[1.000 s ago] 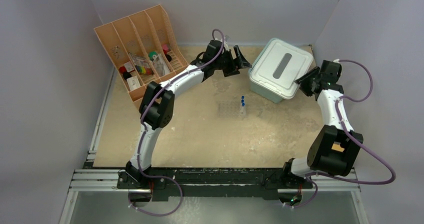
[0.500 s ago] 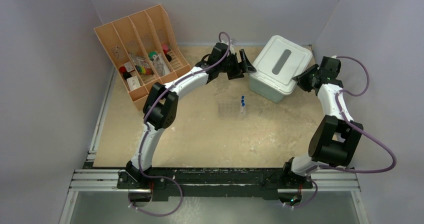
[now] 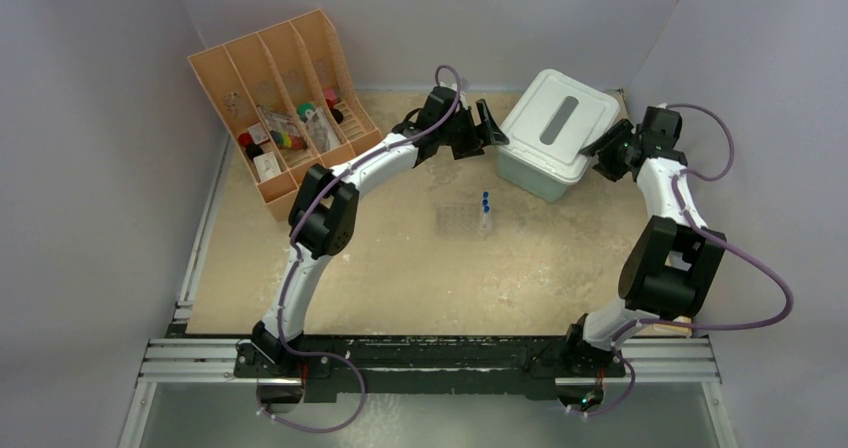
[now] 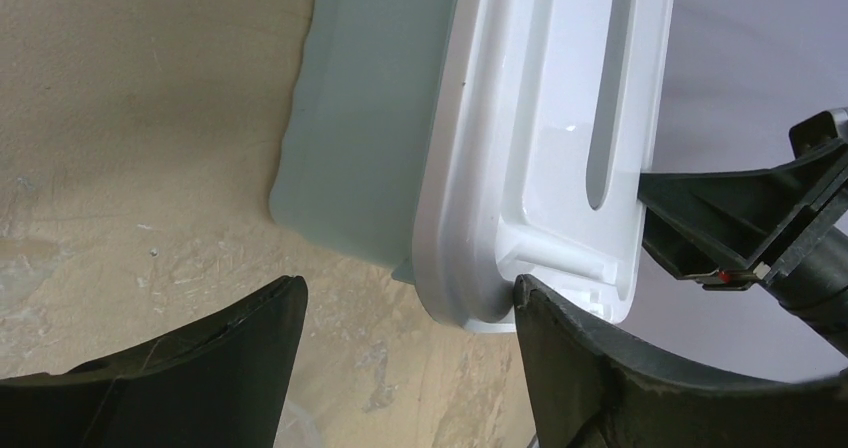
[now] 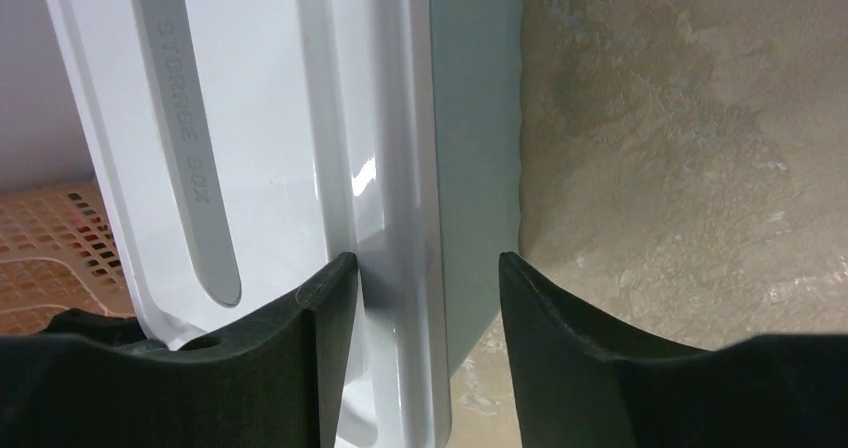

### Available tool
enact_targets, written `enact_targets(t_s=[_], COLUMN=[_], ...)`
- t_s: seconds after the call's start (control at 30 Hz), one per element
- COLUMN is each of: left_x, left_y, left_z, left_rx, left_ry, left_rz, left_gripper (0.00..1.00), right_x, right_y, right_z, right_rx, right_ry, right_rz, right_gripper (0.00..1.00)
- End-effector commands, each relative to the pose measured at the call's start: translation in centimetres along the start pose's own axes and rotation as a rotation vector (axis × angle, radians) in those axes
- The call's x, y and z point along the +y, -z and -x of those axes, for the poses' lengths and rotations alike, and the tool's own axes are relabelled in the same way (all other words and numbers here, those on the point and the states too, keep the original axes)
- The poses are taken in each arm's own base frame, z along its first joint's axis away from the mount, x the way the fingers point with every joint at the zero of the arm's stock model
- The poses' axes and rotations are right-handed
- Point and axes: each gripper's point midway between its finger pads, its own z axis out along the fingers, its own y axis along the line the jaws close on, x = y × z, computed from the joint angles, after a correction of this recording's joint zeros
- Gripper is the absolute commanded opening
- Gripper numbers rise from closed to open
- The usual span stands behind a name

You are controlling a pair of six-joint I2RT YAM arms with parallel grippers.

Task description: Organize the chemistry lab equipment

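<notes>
Left gripper [image 4: 402, 296] gapes wide at the white lid's [image 3: 545, 140] nine o'clock edge; right gripper [image 5: 420, 268] loosely straddles three o'clock.

A white lid [image 3: 537, 118] sits on a pale box [image 3: 528, 181] at the bench's [image 3: 400, 278] rear right. The left hand [image 3: 486, 134] is at its left corner, jaws spread, and the right hand [image 3: 598, 156] is at its right edge. A clear rack [image 3: 452, 218] holding blue-capped tubes [image 3: 485, 203] stands mid-bench. A peach organizer [image 3: 245, 58] stands rear left.
</notes>
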Motion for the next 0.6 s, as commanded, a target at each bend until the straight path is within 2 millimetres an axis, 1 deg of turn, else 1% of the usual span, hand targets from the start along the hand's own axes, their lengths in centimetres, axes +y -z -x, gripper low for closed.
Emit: enact_targets(t_s=[0.0, 0.07, 0.2, 0.27, 0.3, 0.33, 0.37, 0.43, 0.5, 0.57], left_x=[-0.3, 0.4, 1.4, 1.8, 1.8, 1.8, 1.8, 1.8, 1.7, 1.5], left_y=[0.5, 0.4, 0.2, 0.1, 0.0, -0.1, 0.0, 0.2, 0.5, 0.8], left_z=[3.1, 3.2, 3.3, 3.2, 3.0, 3.0, 3.2, 3.4, 3.7, 3.9], left_rx=[-0.101, -0.106, -0.111, -0.106, -0.102, -0.099, -0.1, -0.102, -0.106, -0.104], left_ry=[-0.028, -0.022, -0.024, -0.014, -0.017, -0.019, -0.024, -0.039, -0.063, -0.082], left_rz=[0.034, 0.056, 0.098, 0.112, 0.114, 0.117, 0.121, 0.136, 0.15, 0.158], left_gripper=[0.71, 0.69, 0.68, 0.68, 0.68, 0.68, 0.67, 0.67, 0.67, 0.67], right_x=[1.3, 1.3, 1.1, 1.6, 2.3, 2.5, 3.3, 4.2, 5.1, 5.6], right_y=[1.1, 1.3, 1.1, 1.2, 1.3, 1.5, 1.6, 1.6, 1.3, 0.5], right_z=[2.7, 3.0, 3.4, 3.5, 3.5, 3.9, 3.8, 4.1, 4.1, 3.6], right_rx=[-0.077, -0.084, -0.087, -0.104, -0.118, -0.138, -0.155, -0.196, -0.215, -0.198], right_ry=[0.07, 0.09, 0.139, 0.195, 0.228, 0.256, 0.297, 0.36, 0.416, 0.449], right_rz=[0.007, -0.003, -0.036, -0.06, -0.072, -0.093, -0.102, -0.153, -0.178, -0.184], right_gripper=[0.58, 0.6, 0.63, 0.64, 0.64, 0.65, 0.66, 0.67, 0.67, 0.67])
